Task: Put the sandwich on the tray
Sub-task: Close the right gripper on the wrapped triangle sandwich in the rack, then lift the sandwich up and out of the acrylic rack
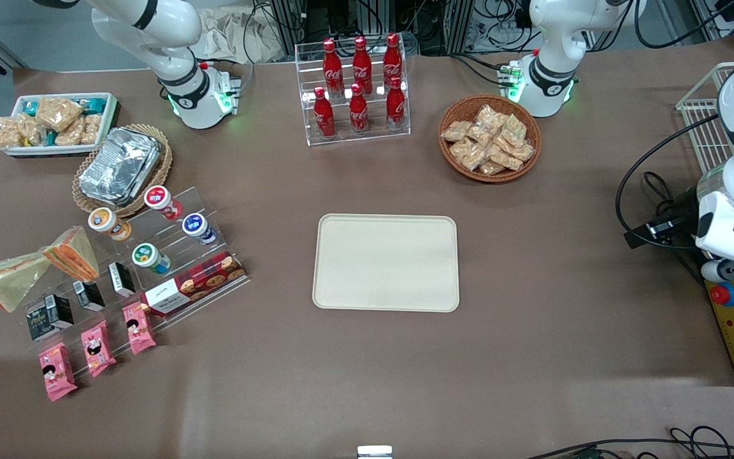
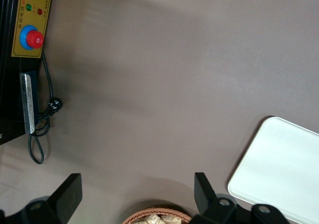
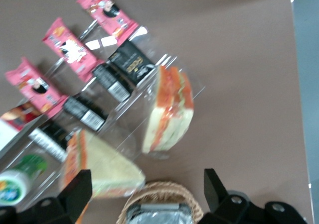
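Lying on the clear stand (image 1: 150,255): sandwich (image 1: 7,280) (image 3: 169,112) | tray (image 1: 386,262) seen well apart from the stand, toward the parked arm's end | gripper (image 3: 145,181) held above the stand's edge, jaws spread, nothing gripped

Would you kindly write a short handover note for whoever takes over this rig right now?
End effector: open and empty, hovering above the sandwiches at the working arm's end of the table.
Sandwich: wrapped, lying on the clear snack stand, untouched. Do not confuse it with the smaller orange-striped wedge next to it.
Tray: mid-table, nothing on it.
Done: nothing beyond the approach.
Left: descend, grasp the sandwich, carry it to the tray, release.
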`<state>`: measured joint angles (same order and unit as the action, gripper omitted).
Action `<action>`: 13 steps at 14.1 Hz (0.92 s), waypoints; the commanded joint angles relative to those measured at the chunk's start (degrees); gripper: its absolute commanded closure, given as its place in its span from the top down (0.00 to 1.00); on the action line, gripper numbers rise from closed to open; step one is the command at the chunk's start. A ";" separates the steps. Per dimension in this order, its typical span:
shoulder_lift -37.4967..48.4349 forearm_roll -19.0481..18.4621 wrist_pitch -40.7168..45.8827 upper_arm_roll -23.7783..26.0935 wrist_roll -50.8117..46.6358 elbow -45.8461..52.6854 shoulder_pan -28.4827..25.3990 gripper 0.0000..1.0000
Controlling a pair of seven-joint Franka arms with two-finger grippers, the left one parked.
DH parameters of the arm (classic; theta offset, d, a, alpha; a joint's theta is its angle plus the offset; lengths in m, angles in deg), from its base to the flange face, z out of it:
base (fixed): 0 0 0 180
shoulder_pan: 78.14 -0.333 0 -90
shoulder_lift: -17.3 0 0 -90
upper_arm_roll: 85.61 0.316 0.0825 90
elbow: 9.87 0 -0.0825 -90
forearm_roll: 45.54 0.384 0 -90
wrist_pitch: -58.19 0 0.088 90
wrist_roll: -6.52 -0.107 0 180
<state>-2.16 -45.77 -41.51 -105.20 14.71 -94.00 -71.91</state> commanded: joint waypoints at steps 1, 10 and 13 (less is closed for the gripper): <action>-3.30 -1.01 -4.18 0.16 -0.02 0.28 1.94 1.00; -6.03 5.41 -16.14 0.43 1.30 -7.19 3.26 1.00; -7.08 5.94 -16.58 0.43 1.30 -7.19 3.26 0.99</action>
<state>-8.68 -41.12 -56.56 -104.82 15.46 -100.75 -68.78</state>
